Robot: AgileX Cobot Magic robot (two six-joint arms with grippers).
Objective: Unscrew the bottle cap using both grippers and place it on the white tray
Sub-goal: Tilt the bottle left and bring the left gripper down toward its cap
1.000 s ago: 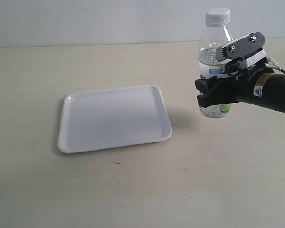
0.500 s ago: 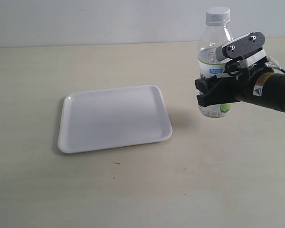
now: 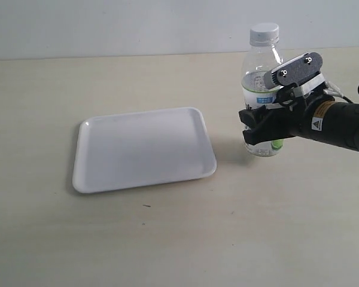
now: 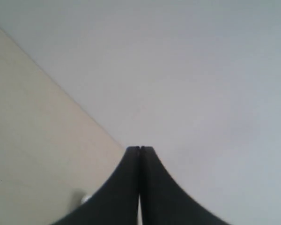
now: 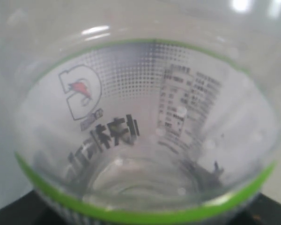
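The clear bottle (image 3: 260,66) stands upright at the right of the table, its white cap (image 3: 264,32) screwed on top. My right gripper (image 3: 262,127), with the grey plate and warning label, is shut on the bottle's lower body. In the right wrist view the bottle (image 5: 145,126) fills the picture, label and green band showing close up, and the black fingers show at the lower corners. The white tray (image 3: 142,148) lies flat to the bottle's left, with nothing on it. My left gripper (image 4: 139,149) is shut on nothing, its black fingertips pressed together; it is out of the exterior view.
The beige table (image 3: 167,239) runs back to a pale wall (image 3: 137,24). The left wrist view shows the table edge (image 4: 37,140) against that wall, with the gripper's black fingertips at the bottom.
My right gripper has carried the bottle a little to the left and downward; its base is now lower, close to or on the table. The tray has not moved.
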